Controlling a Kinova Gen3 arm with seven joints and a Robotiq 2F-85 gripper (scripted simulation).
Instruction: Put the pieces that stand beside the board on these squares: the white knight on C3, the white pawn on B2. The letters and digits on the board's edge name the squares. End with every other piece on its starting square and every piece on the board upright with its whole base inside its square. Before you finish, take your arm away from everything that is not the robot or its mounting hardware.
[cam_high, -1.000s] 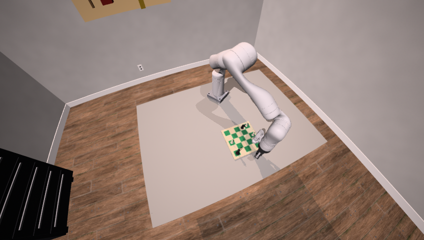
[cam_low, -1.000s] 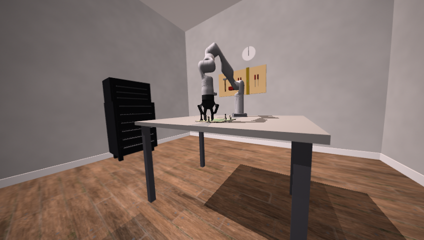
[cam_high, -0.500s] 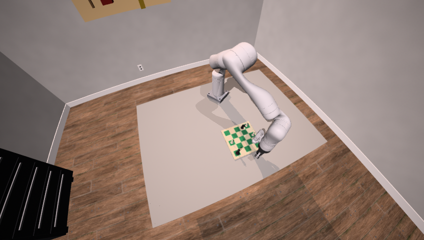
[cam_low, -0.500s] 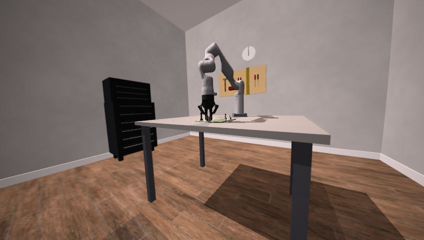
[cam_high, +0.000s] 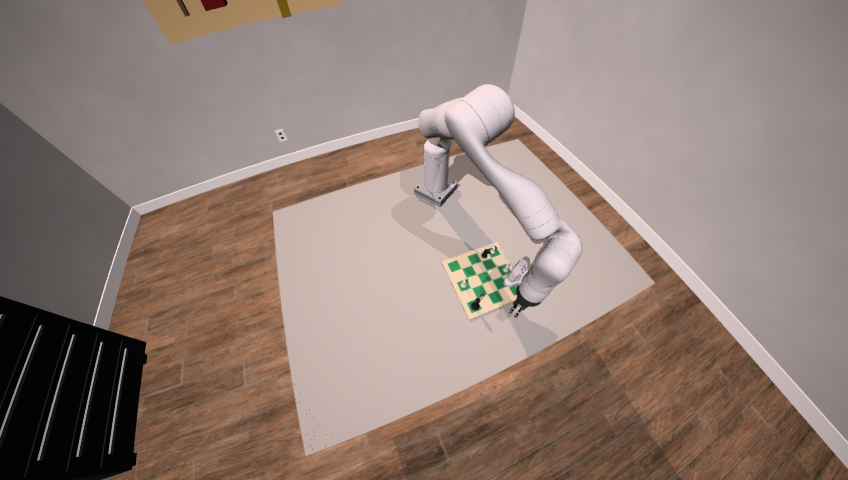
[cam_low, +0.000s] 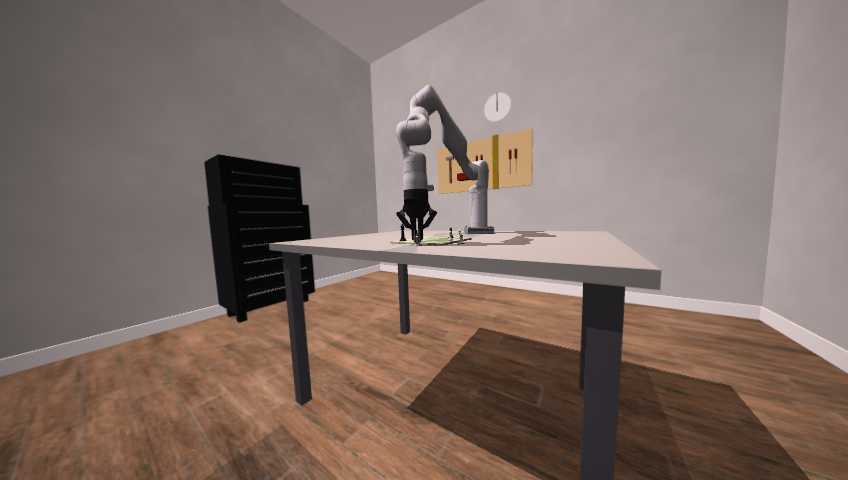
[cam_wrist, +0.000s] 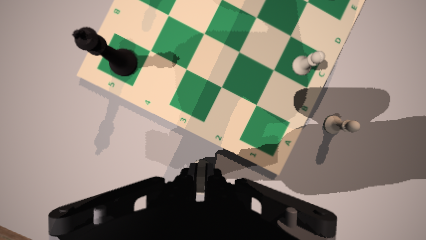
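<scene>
My gripper (cam_high: 515, 311) (cam_low: 417, 238) (cam_wrist: 201, 173) is low beside the board's digit edge, near digit 2. Its fingers are shut on the white knight (cam_wrist: 201, 182), which shows only as a narrow strip between them. Its base is hidden, so I cannot tell whether it touches the table. The white pawn (cam_wrist: 332, 124) stands upright on the table beside the letter edge, near B. The green and cream board (cam_high: 461, 297) (cam_wrist: 132, 95) lies flat. On it, B2 (cam_wrist: 247, 77) and C3 (cam_wrist: 231, 24) show no piece in the wrist view.
A tall black piece (cam_high: 475, 305) (cam_low: 402, 233) (cam_wrist: 123, 62) stands on A5. Another white pawn (cam_wrist: 302, 65) stands on C1. Beyond, the top view shows a white piece (cam_high: 464, 284) on the board's left side and a black piece (cam_high: 486, 253) near its far corner.
</scene>
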